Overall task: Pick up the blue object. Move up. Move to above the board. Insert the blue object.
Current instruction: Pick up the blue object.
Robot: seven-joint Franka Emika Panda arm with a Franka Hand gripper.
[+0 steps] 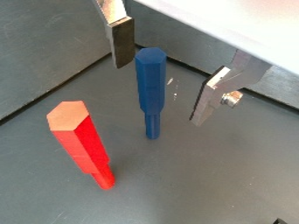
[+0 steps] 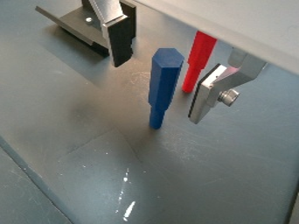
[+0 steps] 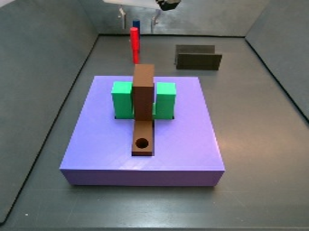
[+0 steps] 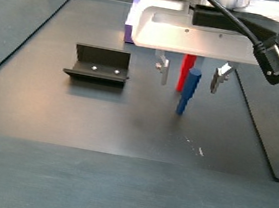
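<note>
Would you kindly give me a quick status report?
Gripper open, fingers either side of the upright blue peg, not closed on it. Red stick stands close by. Board is occupied.

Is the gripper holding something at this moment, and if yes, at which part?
Nothing is held. The gripper is open, its fingers on either side of the upright blue object near its top, with gaps visible.

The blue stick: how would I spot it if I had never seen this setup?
Find the gripper hanging over the grey floor. The blue object stands upright between its open silver fingers, untouched. Unlike the red stick standing nearby, it is dark blue.
</note>
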